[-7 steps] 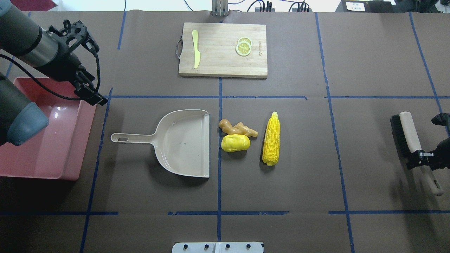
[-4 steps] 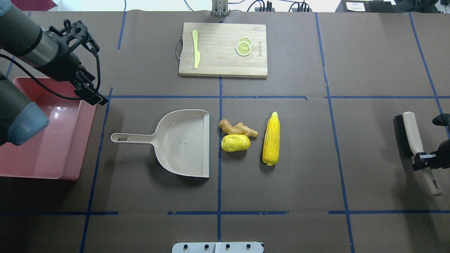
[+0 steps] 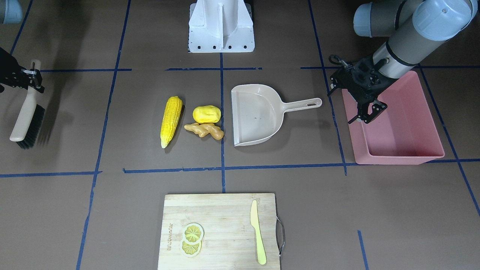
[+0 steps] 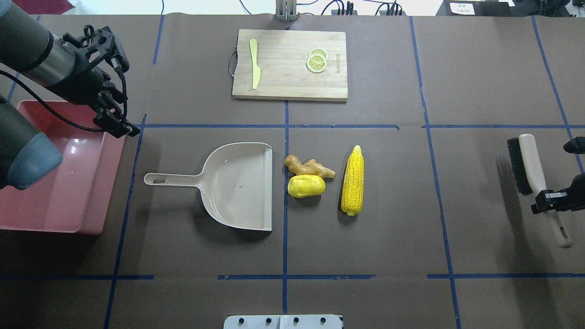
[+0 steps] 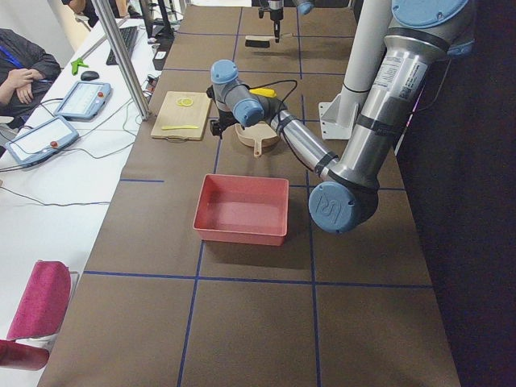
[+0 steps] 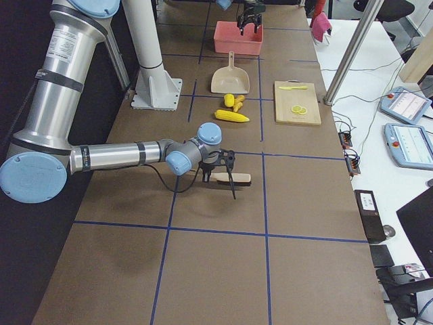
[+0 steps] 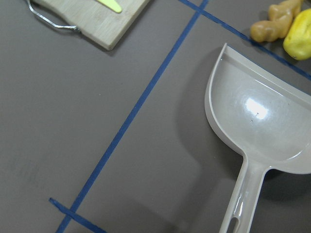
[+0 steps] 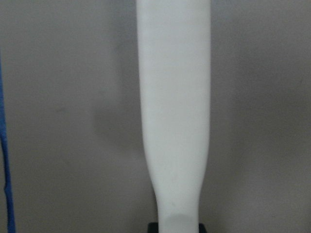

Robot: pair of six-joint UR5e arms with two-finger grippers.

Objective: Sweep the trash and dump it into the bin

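Your right end effector grasps beige-handled black brush; left end effector released. Land bristles 3 o'clock of yellow toy corn cob, sweep toward beige plastic dustpan.

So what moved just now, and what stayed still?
The right gripper, shut on the beige-handled black-bristled brush, carried it slightly away from the robot, seemingly lifting it. The left gripper barely shifted. The yellow corn cob, yellow potato lump, tan ginger root, beige plastic dustpan and pink plastic bin stayed put.
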